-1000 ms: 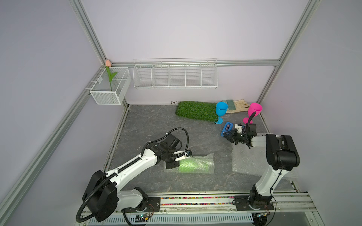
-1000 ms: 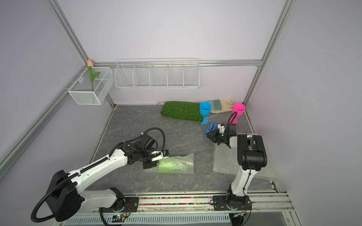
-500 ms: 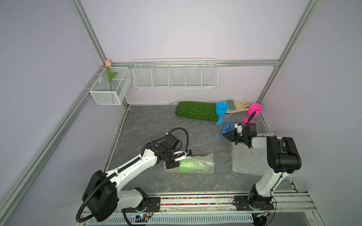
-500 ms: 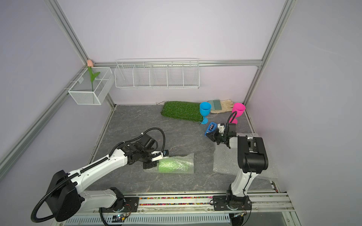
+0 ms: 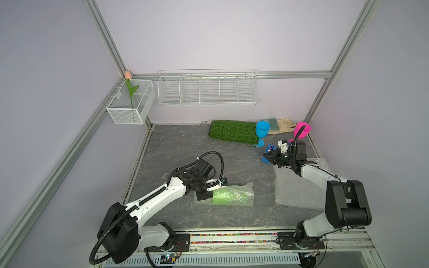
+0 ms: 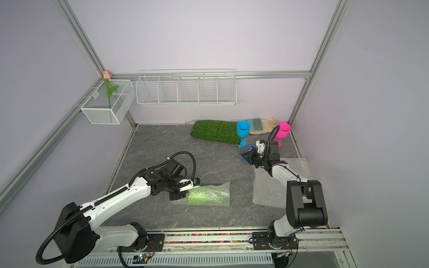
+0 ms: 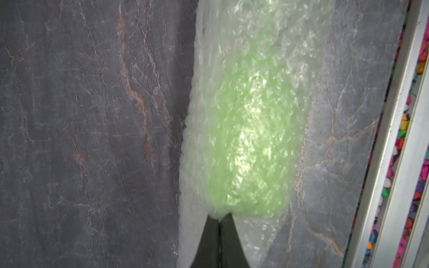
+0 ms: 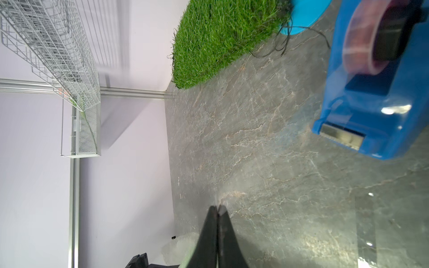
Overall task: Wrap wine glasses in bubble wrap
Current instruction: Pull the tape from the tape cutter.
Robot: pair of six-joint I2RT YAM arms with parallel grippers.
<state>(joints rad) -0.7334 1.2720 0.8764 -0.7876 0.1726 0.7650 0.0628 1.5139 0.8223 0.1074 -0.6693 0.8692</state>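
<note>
**Inspector A:** Clock set with the rail [image 5: 232, 241] at six and the back wall [image 5: 209, 46] at twelve. What do we find nearest?

**Inspector B:** At six, the green glass [image 5: 226, 197] lies on its side, rolled in wrap [image 5: 245, 186]. The left gripper [image 7: 219, 218] is clenched, tips against the roll's end. We cannot tell whether a layer is nipped.

**A:** Handling?

**B:** We judge the glass light, stiff and apt to roll. The wrap looks soft, springy and slick, likely to unroll unless its seam is pinned. Best hold: the loose overhang past either end, not the bulge.

**A:** Next out?

**B:** At four, a spare sheet [image 5: 292, 191] lies flat beneath the right arm [image 5: 315, 176]. At two, the right gripper [image 8: 218, 208] is clenched beside the dispenser [image 8: 371, 104]. Whether it nips tape [image 8: 355, 46], we cannot tell.

**A:** Remaining glasses?

**B:** Unwrapped and upright. The blue glass [image 5: 262, 130] is at one, just beside the mat [image 5: 232, 131], and the pink glass [image 5: 306, 132] is at two. We would take each by the stem.

**A:** Containers?

**B:** On the wall, the rack [image 5: 207, 88] at twelve shows nothing in its bays. The box [image 5: 126, 116] at ten holds one tulip [image 5: 128, 74].
</note>
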